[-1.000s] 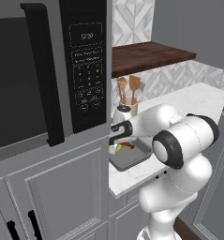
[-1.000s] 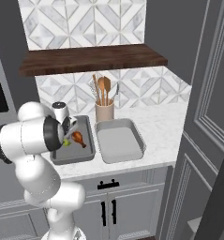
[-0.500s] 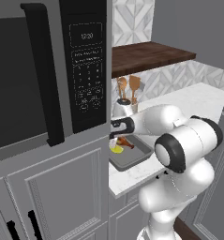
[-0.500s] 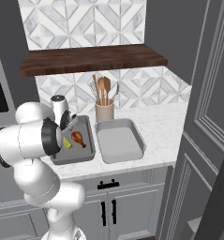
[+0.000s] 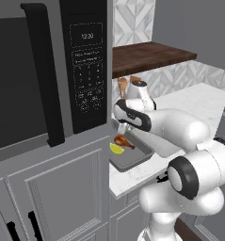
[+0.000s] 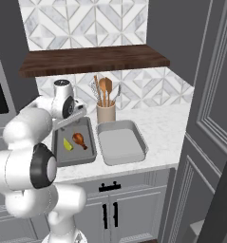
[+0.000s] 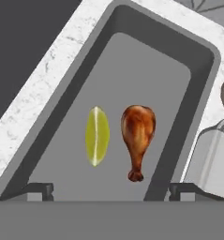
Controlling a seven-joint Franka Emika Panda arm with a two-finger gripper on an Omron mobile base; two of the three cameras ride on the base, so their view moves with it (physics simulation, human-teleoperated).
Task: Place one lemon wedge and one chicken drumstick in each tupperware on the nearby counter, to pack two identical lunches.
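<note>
Grey cabinets [image 6: 134,209], patterned backsplash [image 6: 86,23]

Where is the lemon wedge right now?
The lemon wedge lies in the darker grey tray on the white counter, beside the chicken drumstick, left of the lighter tray.

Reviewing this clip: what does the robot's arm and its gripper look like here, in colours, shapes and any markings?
The arm is made of glossy white, rounded, bulbous links joined by dark charcoal rings at the joints, with a black band near the wrist. No cables or logos show. The gripper ends in two small, dark grey, blocky finger tips.
</note>
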